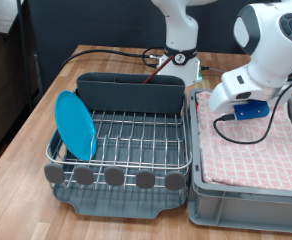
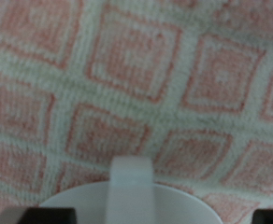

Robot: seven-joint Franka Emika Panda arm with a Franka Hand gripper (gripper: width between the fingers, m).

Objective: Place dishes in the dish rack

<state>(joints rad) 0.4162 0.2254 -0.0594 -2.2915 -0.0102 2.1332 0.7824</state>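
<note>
The dish rack (image 1: 136, 140) is a silver wire rack on a dark grey tray. The bright-blue plate (image 1: 76, 125) stands on edge at its left end in the exterior view. A reddish-brown spoon handle (image 1: 151, 60) sticks up from the tall grey caddy (image 1: 131, 92) at the back. My gripper (image 1: 229, 108) hangs low over the pink checked cloth (image 1: 251, 150) in the grey crate, near the crate's left edge. In the wrist view the white cup (image 2: 132, 191) sits between dark slivers of my fingers (image 2: 45, 217), right above the cloth (image 2: 127, 84). The cup is hidden in the exterior view.
The grey crate (image 1: 241, 198) stands directly to the right of the rack in the exterior view. The robot's base (image 1: 181, 55) and cables are behind the caddy. The wooden table (image 1: 26, 140) shows to the left of the rack.
</note>
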